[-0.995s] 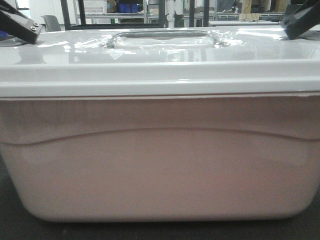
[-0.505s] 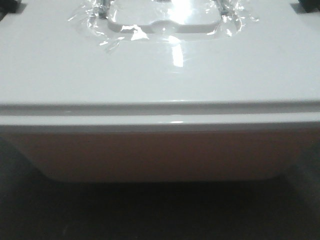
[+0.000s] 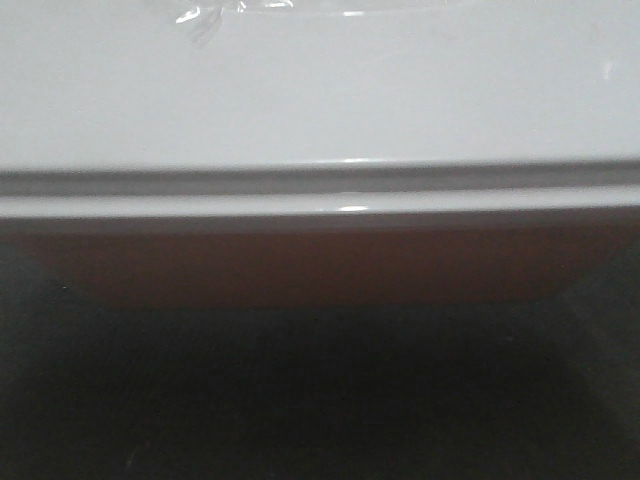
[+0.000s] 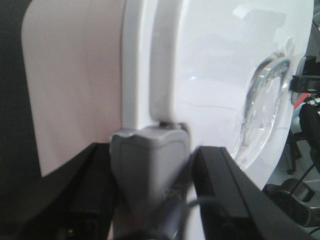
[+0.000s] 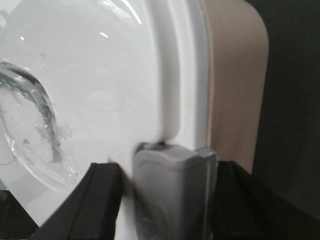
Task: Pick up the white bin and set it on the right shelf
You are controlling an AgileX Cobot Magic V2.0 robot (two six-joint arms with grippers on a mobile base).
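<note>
Jaws of the left gripper [image 4: 152, 150] stand narrow, one black finger [image 4: 75, 190] on each side of a grey clip [image 4: 147, 175] at the end of the white bin [image 4: 210, 90], set close against the clip and holding it. The edge of the lid [image 4: 165, 60] runs straight out from between the fingertips, with the glossy top beyond one finger and the pale pinkish wall [image 4: 75, 85] beyond the other. The right gripper [image 5: 167, 167] mirrors this at the far end. Its black fingers [image 5: 95, 200] are drawn in around a second grey clip [image 5: 172, 195], with the lid rim rising from between them, so the bin lies between the two pairs of jaws, gripped at both ends. The lid is smooth and bright white, with a raised border and rounded corners. A sunken handle well [image 4: 265, 100] lies well past the fingertips, towards the middle, and shows crinkled, clear-looking highlights. The wall is matt and faintly translucent. In the front view the bin [image 3: 320, 90] fills the frame from side to side: lid above, a grey groove under its lip, then a shadowed reddish-brown strip of wall [image 3: 320, 265] above a dark surface [image 3: 320, 400]. Both ends are cut off there, so neither clip shows, and I cannot tell whether the bin's base touches that surface. The clips are blurred in both wrist views, leaving the exact contact of each finger hard to read. Dark shapes past the lid in the left wrist view are too cropped to name.
</note>
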